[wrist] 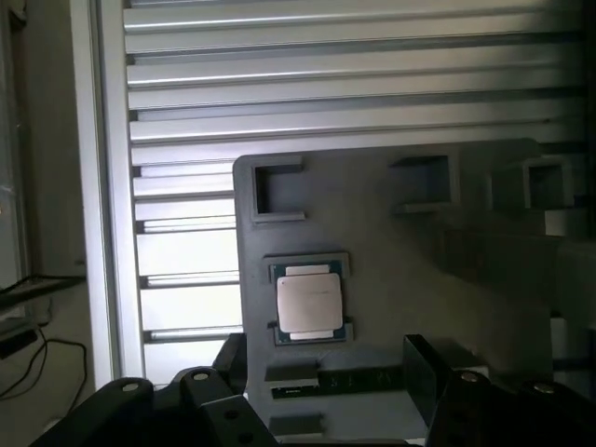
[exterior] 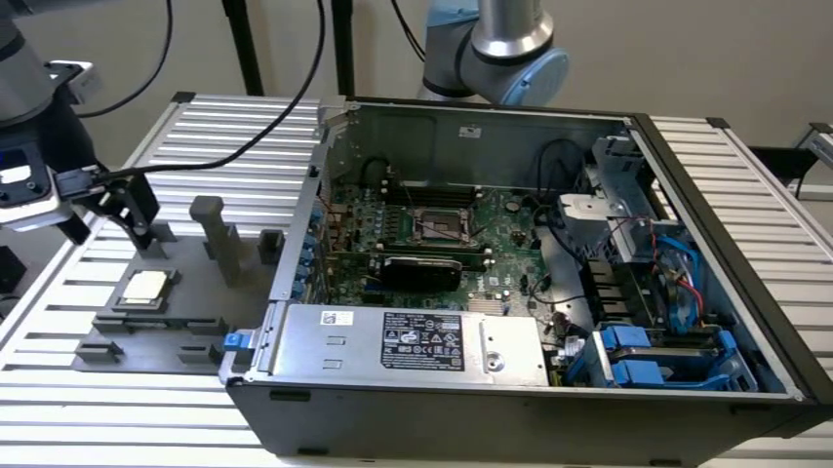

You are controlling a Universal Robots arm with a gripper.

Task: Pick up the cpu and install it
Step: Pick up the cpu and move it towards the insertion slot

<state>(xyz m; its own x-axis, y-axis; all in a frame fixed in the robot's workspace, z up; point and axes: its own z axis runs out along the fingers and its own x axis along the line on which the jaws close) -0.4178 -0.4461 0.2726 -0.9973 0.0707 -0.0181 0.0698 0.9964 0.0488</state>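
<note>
Over the slatted table (exterior: 104, 390), on the exterior view's left, we are seeing the gripper (exterior: 104, 219) hanging just above a grey fixture plate (exterior: 195, 322). Its two dark fingers (exterior: 132, 210) are spread wide and are pinching nothing.

The cpu (exterior: 143, 285) is lying flat, silver top up, in a shallow square recess of that plate. We are judging that the recess is keeping it square and in a known spot, where a tool can find it. Through the wrist view the cpu (wrist: 310, 307) is lining up roughly with the gap between the fingers, apart from both. To us that reads as the gripper (wrist: 328, 358) being aimed to straddle it. Grey posts (exterior: 215, 239) are standing on the plate near it; we cannot tell what they are for.

Beside the plate, the computer case (exterior: 521, 419) is lying on its side with the panel off, so the board is facing up and the socket (exterior: 443, 226) is reachable from above. The socket's centre is looking dark, so we are taking it as unfilled.

As for writing, the power supply (exterior: 326, 346) is carrying a black sticker (exterior: 420, 341) full of print and marks, and a small white barcode label (exterior: 341, 318). Neither is legible to us, and we are making out no brand name anywhere.
</note>
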